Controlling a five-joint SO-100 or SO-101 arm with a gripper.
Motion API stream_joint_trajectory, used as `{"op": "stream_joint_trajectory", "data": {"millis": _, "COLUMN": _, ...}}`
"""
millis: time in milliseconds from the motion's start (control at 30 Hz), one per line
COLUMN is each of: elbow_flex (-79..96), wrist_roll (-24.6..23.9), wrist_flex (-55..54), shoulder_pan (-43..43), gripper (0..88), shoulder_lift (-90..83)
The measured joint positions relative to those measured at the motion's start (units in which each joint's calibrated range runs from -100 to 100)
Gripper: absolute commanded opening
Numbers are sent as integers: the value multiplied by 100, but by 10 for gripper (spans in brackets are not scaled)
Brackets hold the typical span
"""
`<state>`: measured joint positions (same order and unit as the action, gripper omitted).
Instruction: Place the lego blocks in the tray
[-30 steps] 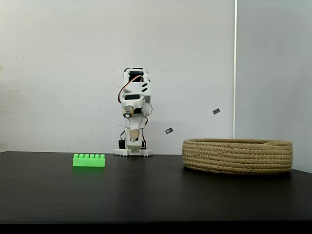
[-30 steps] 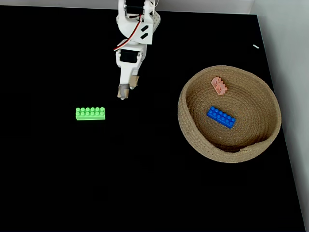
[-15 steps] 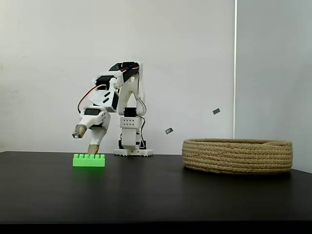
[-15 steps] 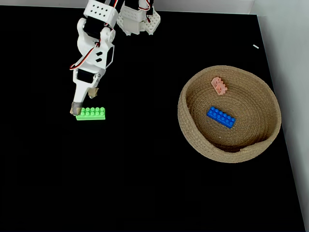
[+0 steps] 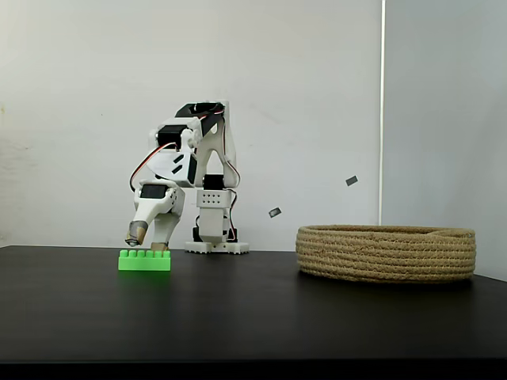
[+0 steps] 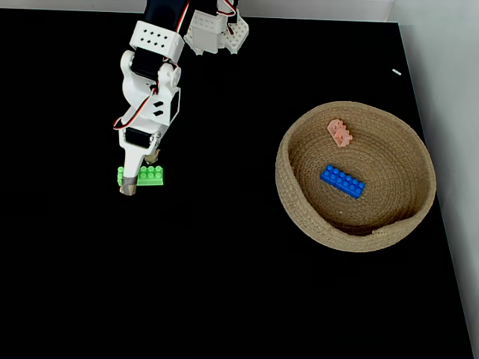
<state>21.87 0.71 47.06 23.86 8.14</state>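
Two fingertips of the gripper [image 6: 141, 173] stand spread apart, straddling the green brick [image 6: 152, 176]: from above, one tip lies on the near side at the brick's left end and the other just behind it; in the side view the gripper [image 5: 147, 240] is down at stud height, unclenched, nothing held yet. The brick lies flat on the black table [image 6: 224, 284], well apart from the rope tray [image 6: 299, 217], where the blue brick [image 6: 343, 181] and pink brick [image 6: 340, 132] already rest. Handling judgement: hard, light, stiff plastic with smooth side walls (likely slippery under a skewed pinch), not fragile; best taken across the narrow width on the long flat sides, nearer the middle than the present left-end position, or it may pivot on lifting. Against half a second ago: the forward tip has crossed from the brick's left corner to its near side, the fingertips have dropped from above the studs to about their level, and brick and tray contents are unmoved.
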Motion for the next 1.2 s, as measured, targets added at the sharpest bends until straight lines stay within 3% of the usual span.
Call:
{"op": "stream_joint_trajectory", "data": {"millis": 200, "elbow_flex": 35, "wrist_roll": -83, "wrist_flex": 0, "shoulder_pan": -138, "gripper": 246, "shoulder_lift": 0}}
{"op": "stream_joint_trajectory", "data": {"millis": 267, "elbow_flex": 53, "wrist_roll": -83, "wrist_flex": 0, "shoulder_pan": -138, "gripper": 130, "shoulder_lift": 0}}
{"op": "stream_joint_trajectory", "data": {"millis": 300, "elbow_flex": 53, "wrist_roll": -83, "wrist_flex": 0, "shoulder_pan": -138, "gripper": 30, "shoulder_lift": 0}}
{"op": "stream_joint_trajectory", "data": {"millis": 333, "elbow_flex": 53, "wrist_roll": -83, "wrist_flex": 0, "shoulder_pan": -138, "gripper": 2, "shoulder_lift": 0}}
{"op": "stream_joint_trajectory", "data": {"millis": 533, "elbow_flex": 88, "wrist_roll": -88, "wrist_flex": 0, "shoulder_pan": -138, "gripper": 0, "shoulder_lift": 0}}
{"op": "stream_joint_trajectory", "data": {"millis": 667, "elbow_flex": -168, "wrist_roll": -195, "wrist_flex": 650, "shoulder_pan": -456, "gripper": 0, "shoulder_lift": 0}}
{"op": "stream_joint_trajectory", "data": {"millis": 833, "elbow_flex": -371, "wrist_roll": -860, "wrist_flex": 1665, "shoulder_pan": -1262, "gripper": 0, "shoulder_lift": -144}}
{"op": "stream_joint_trajectory", "data": {"millis": 1200, "elbow_flex": -362, "wrist_roll": -2232, "wrist_flex": 1892, "shoulder_pan": -3314, "gripper": 0, "shoulder_lift": -2163}}
